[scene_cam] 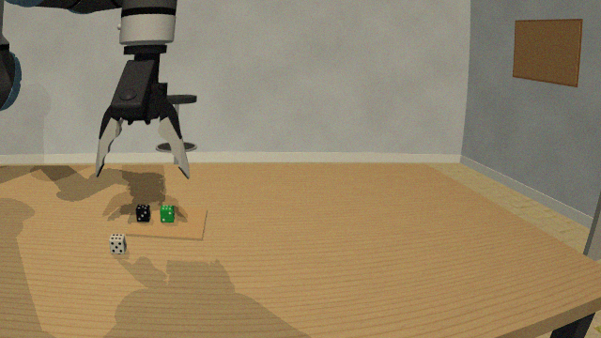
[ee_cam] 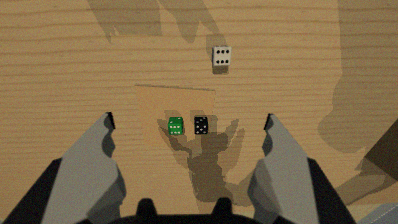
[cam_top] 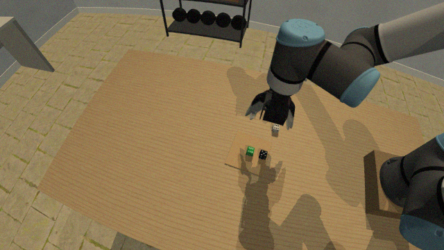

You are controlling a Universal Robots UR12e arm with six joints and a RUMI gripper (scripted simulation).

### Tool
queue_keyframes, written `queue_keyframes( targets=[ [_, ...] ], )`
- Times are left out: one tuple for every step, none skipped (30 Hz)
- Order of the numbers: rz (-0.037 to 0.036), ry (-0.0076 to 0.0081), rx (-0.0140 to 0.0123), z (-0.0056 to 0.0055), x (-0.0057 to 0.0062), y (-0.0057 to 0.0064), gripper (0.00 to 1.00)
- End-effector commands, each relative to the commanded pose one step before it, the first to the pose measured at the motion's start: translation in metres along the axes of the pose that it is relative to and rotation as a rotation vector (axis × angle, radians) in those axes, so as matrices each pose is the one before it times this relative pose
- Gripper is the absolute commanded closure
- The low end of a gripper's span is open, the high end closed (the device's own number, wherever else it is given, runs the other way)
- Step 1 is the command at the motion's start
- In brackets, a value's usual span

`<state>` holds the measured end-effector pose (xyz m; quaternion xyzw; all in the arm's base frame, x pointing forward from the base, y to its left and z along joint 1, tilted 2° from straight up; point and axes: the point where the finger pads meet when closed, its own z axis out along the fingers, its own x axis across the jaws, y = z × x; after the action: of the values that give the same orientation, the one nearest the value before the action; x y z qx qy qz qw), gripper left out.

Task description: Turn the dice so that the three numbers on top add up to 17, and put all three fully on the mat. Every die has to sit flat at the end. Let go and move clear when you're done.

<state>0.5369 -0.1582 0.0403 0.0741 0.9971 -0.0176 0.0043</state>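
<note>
A green die (cam_top: 250, 151) and a black die (cam_top: 263, 154) sit flat, side by side, on the small tan mat (cam_top: 245, 150). A white die (cam_top: 276, 127) sits flat on the table just off the mat's far edge. In the wrist view the white die (ee_cam: 221, 55) shows six pips on top. The pips on the green die (ee_cam: 175, 125) and the black die (ee_cam: 201, 125) are too small to read surely. My gripper (scene_cam: 142, 171) hangs wide open and empty well above the dice, fingers pointing down. It also shows in the top view (cam_top: 270, 118) and the wrist view (ee_cam: 189, 122).
A wooden block (cam_top: 376, 184) by the robot base stands at the table's right side. A black rack with several dark balls (cam_top: 208, 17) stands on the floor behind the table. The table's front edge (scene_cam: 540, 314) runs at the lower right.
</note>
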Motion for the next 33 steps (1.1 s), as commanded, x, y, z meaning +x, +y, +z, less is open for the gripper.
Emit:
queue_keyframes(
  targets=[
    [-0.15913,-0.00689,-0.00548,-0.00032,0.00266,-0.00617,0.00],
    [-0.04076,0.00000,0.00000,0.00017,0.00099,-0.00135,0.00],
    [0.00000,0.00000,0.00000,0.00000,0.00000,0.00000,0.00],
    [0.00000,0.00000,0.00000,0.00000,0.00000,0.00000,0.00],
    [-0.04064,0.00000,0.00000,0.00017,0.00104,-0.00126,0.00],
    [-0.04049,0.00000,0.00000,0.00017,0.00109,-0.00118,0.00],
    [-0.04030,0.00000,0.00000,0.00017,0.00113,-0.00109,0.00],
    [-0.02443,0.00000,0.00000,0.00011,0.00071,-0.00061,0.00],
    [-0.01566,0.00000,0.00000,0.00007,0.00047,-0.00038,0.00],
    [-0.03860,0.00000,0.00000,0.00017,0.00116,-0.00088,0.00],
    [-0.00125,0.00000,0.00000,0.00001,0.00004,-0.00003,0.00],
    [-0.03958,0.00000,0.00000,0.00017,0.00123,-0.00082,0.00],
    [-0.03927,0.00000,0.00001,0.00017,0.00125,-0.00073,0.00],
    [-0.02617,0.00000,0.00000,0.00012,0.00085,-0.00043,0.00],
    [-0.01278,0.00000,0.00000,0.00006,0.00042,-0.00020,0.00],
    [-0.03858,0.00000,0.00001,0.00017,0.00128,-0.00055,0.00],
    [-0.02984,0.00000,0.00000,0.00013,0.00100,-0.00037,0.00],
    [-0.00836,0.00000,0.00000,0.00004,0.00028,-0.00009,0.00],
    [-0.03778,0.00000,0.00001,0.00017,0.00128,-0.00038,0.00],
    [0.00000,0.00000,0.00000,0.00000,0.00000,0.00000,0.00],
    [0.00000,0.00000,0.00000,0.00000,0.00000,0.00000,0.00],
    [-0.03734,0.00000,0.00001,0.00017,0.00128,-0.00029,0.00],
    [-0.03687,0.00000,0.00001,0.00017,0.00127,-0.00021,0.00],
    [-0.03638,0.00000,0.00001,0.00017,0.00125,-0.00013,0.00],
    [-0.03586,0.00000,0.00001,0.00017,0.00124,-0.00006,0.00],
    [-0.02538,0.00000,0.00001,0.00012,0.00087,0.00001,0.00],
    [-0.00993,0.00000,0.00000,0.00005,0.00034,0.00002,0.00],
    [-0.03475,0.00000,0.00001,0.00016,0.00119,0.00008,0.00],
    [-0.03415,0.00000,0.00001,0.00016,0.00116,0.00015,0.00],
    [-0.02935,0.00000,0.00001,0.00014,0.00099,0.00018,0.00],
    [-0.00419,0.00000,0.00000,0.00002,0.00014,0.00003,0.00],
    [-0.03290,0.00000,0.00001,0.00016,0.00110,0.00027,0.00],
    [-0.03225,0.00000,0.00001,0.00016,0.00106,0.00032,0.00]
  ],
)
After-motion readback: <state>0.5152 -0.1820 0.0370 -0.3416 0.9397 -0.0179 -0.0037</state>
